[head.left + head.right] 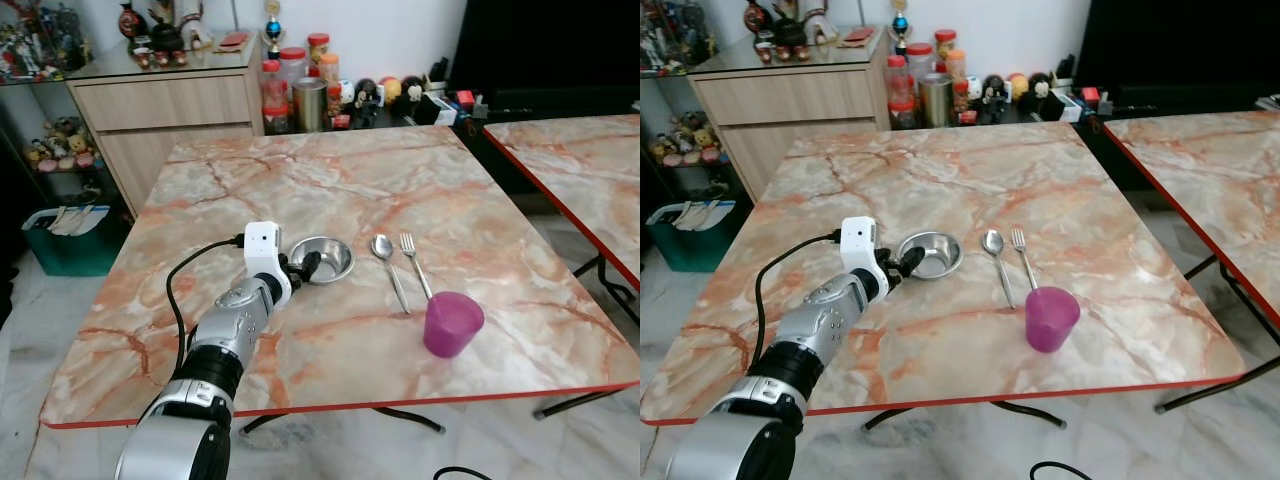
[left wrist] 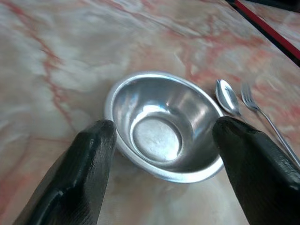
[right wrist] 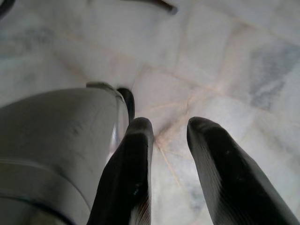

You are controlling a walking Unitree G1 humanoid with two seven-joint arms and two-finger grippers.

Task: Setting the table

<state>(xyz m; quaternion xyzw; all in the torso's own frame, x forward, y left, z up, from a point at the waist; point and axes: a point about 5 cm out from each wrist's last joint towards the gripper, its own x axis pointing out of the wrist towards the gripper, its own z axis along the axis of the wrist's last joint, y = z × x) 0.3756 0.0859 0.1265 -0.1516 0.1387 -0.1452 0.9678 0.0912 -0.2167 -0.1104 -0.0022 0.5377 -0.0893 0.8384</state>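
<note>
A small steel bowl (image 1: 327, 258) sits on the marble table (image 1: 330, 180), left of centre. My left gripper (image 1: 304, 266) reaches over the table to the bowl's near left rim. It is open, with its fingers (image 2: 91, 154) spread to either side of the bowl (image 2: 161, 126) and nothing held. To the right of the bowl lie a spoon (image 1: 386, 256) and a fork (image 1: 414, 262), side by side. A purple plastic cup (image 1: 452, 323) stands upright near the front edge. My right gripper (image 3: 171, 126) hangs idle over the floor, its fingers slightly apart.
A second marble table (image 1: 580, 150) stands to the right across a narrow gap. Behind the table are a wooden cabinet (image 1: 165, 110) and a low shelf with jars (image 1: 295, 85). A green bin (image 1: 70, 235) sits on the floor at the left.
</note>
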